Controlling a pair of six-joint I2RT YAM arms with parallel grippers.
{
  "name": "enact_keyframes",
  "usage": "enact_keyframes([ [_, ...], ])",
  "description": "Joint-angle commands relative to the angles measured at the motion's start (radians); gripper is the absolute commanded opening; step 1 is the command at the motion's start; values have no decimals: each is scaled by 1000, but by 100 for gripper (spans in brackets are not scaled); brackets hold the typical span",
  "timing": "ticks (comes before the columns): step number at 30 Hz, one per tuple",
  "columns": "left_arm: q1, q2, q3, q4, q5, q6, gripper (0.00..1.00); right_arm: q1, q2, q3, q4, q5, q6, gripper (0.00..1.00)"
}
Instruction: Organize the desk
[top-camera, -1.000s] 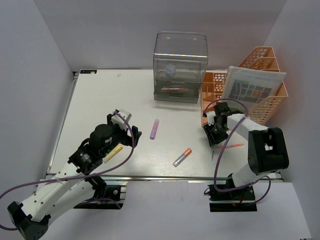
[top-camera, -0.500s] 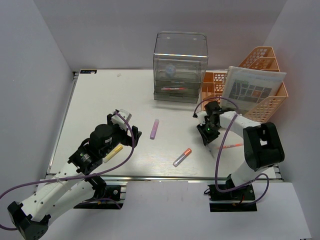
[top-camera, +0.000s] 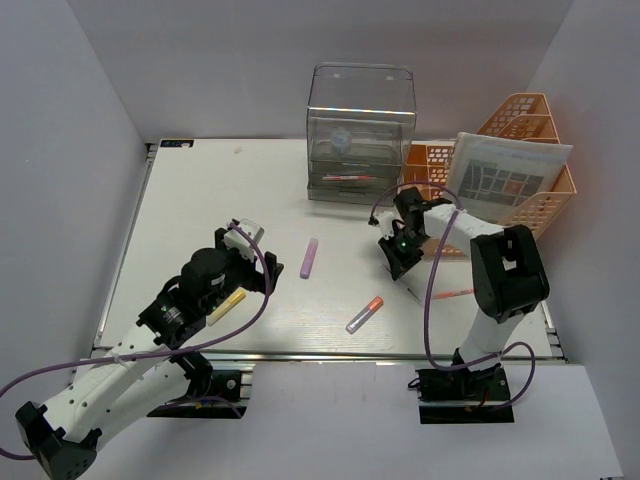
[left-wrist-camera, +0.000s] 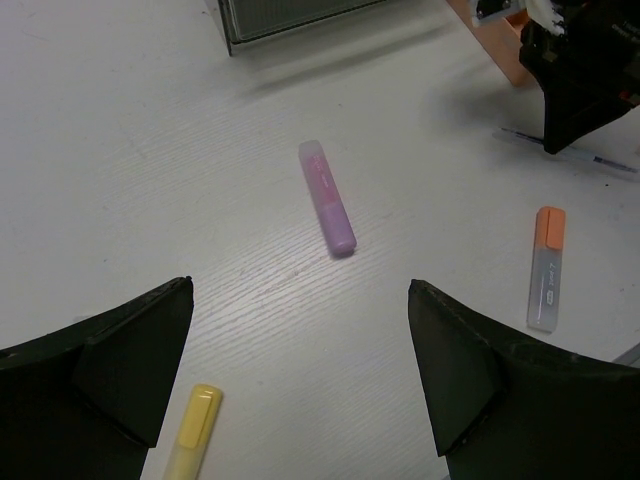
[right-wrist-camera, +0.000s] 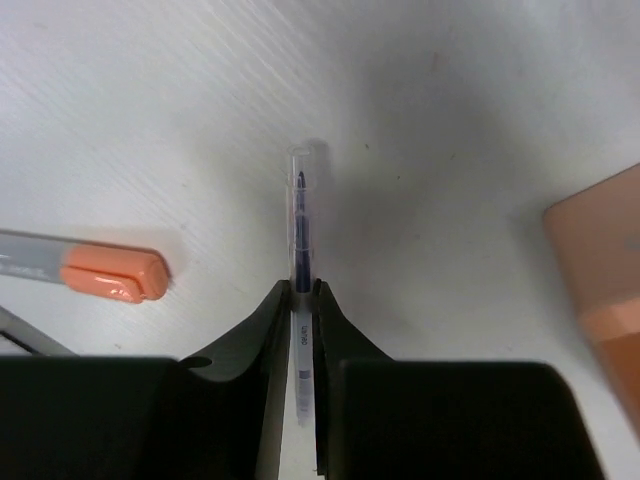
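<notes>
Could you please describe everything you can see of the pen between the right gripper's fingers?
The pen is slim, with a clear, plastic-looking barrel and cap over a dark blue core, and small print near the grip. The right gripper pinches it from both sides, its capped end pointing away from the wrist camera. It runs close over the white desk; whether it touches or is lifted cannot be told.

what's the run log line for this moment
left gripper: open above desk | right gripper: shut on pen | loose on desk: purple highlighter, orange highlighter, yellow highlighter
</notes>
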Motion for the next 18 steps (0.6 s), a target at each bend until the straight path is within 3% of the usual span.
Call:
enact_keyframes([
  [1,0,-10,-9,13,-19,6,98,11,-29,129,-88,-68,-69,2],
  [11,0,-4,-14,21,-28,7,98,123,-14,621,-186,31,-404,1],
  [13,0,-3,-17,21,-35,7,98,160,20,701,-160,65,-476,1],
  [18,0,6,-25,24,-66,7,98,211,51,695,71,219,-644,1],
])
